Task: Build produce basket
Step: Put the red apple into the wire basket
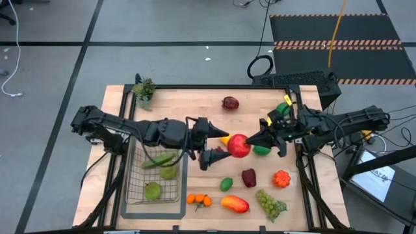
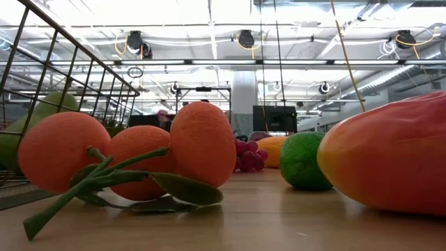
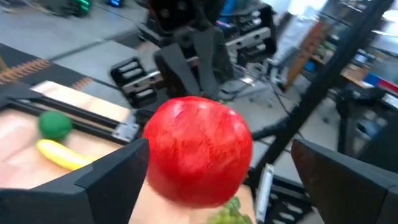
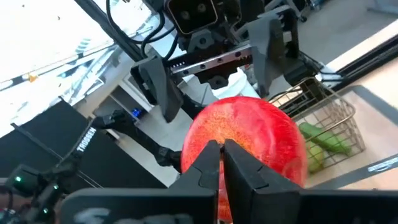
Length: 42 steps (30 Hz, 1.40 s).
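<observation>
1. Pale wooden bench [image 1: 195, 110] on a grey floor [image 1: 52, 78] with black tape lines.
2. Left tool [image 1: 209, 140] gapes around a red apple [image 1: 238, 145]; right tool [image 1: 253, 140] is clenched against it.
3. Wire basket [image 1: 133, 188] sits at the bench's left, holding green produce [image 1: 159, 160].

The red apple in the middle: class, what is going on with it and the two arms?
The red apple is between the two grippers above the table. The right gripper is shut, its fingertips against the apple. The left gripper stands open around its other side. It looks like a handover. The wire basket already holds green produce.
</observation>
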Motion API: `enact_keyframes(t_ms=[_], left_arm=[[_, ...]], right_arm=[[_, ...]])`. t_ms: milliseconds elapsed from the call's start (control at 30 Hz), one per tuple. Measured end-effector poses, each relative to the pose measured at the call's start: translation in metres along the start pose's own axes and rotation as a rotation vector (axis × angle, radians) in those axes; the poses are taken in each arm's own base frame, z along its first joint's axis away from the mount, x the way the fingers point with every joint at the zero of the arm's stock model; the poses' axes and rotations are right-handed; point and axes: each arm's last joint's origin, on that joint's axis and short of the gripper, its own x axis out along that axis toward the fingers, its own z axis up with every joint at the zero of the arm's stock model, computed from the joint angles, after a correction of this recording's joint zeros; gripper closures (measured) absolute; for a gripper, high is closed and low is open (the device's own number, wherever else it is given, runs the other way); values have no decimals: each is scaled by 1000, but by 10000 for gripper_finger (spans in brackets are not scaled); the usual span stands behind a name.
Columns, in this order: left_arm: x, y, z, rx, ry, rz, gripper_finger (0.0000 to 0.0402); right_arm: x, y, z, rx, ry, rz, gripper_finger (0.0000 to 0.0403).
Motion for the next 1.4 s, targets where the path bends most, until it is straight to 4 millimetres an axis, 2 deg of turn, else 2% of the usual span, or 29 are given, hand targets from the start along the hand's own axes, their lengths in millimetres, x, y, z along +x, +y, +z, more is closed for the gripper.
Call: enact_keyframes(t_ms=[200, 433, 1100, 1267, 1400], left_arm=[[2, 16, 6, 70, 16, -25, 4], [3, 18, 7, 147, 37, -92, 2], [3, 24, 0, 173, 127, -86, 2], [4, 26, -2, 91, 148, -68, 2], [4, 25, -3, 92, 156, -83, 2]], right_arm=[[17, -3, -2, 67, -13, 13, 401], [24, -7, -5, 150, -4, 4, 401], [23, -6, -4, 141, 26, 37, 401], [21, -9, 0, 140, 56, 66, 401], [21, -13, 3, 137, 70, 80, 401]])
